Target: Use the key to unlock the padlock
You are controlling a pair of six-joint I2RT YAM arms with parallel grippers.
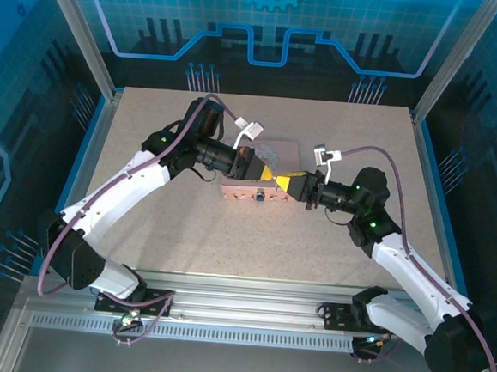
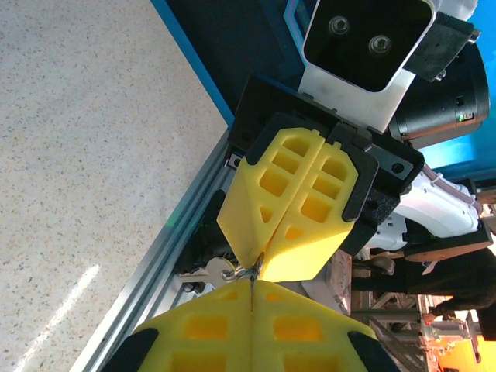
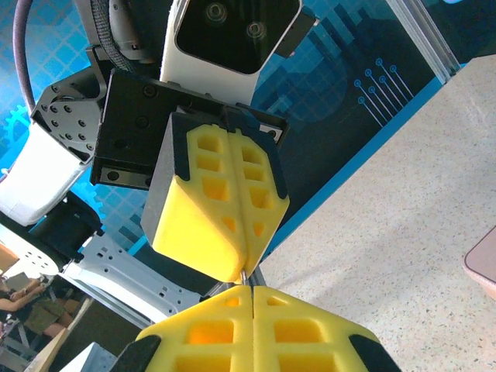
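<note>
Both grippers meet tip to tip above the middle of the table. My left gripper (image 1: pixel 265 172) (image 2: pixel 252 298) is shut, with a thin metal edge of the key set pinched in its seam. My right gripper (image 1: pixel 288 183) (image 3: pixel 253 293) is shut on the key ring (image 2: pixel 246 271) from the opposite side. A silver key (image 2: pixel 200 273) hangs free from that ring. Just below the fingertips lies a tan block-shaped object (image 1: pixel 250 191) with a small blue spot on its front. I cannot make out a padlock shackle on it.
A greyish translucent item (image 1: pixel 279 150) lies on the tan block behind the grippers. A pinkish corner (image 3: pixel 485 263) shows at the right edge of the right wrist view. Aluminium rails (image 1: pixel 247 311) run along the near edge, and posts frame the sides.
</note>
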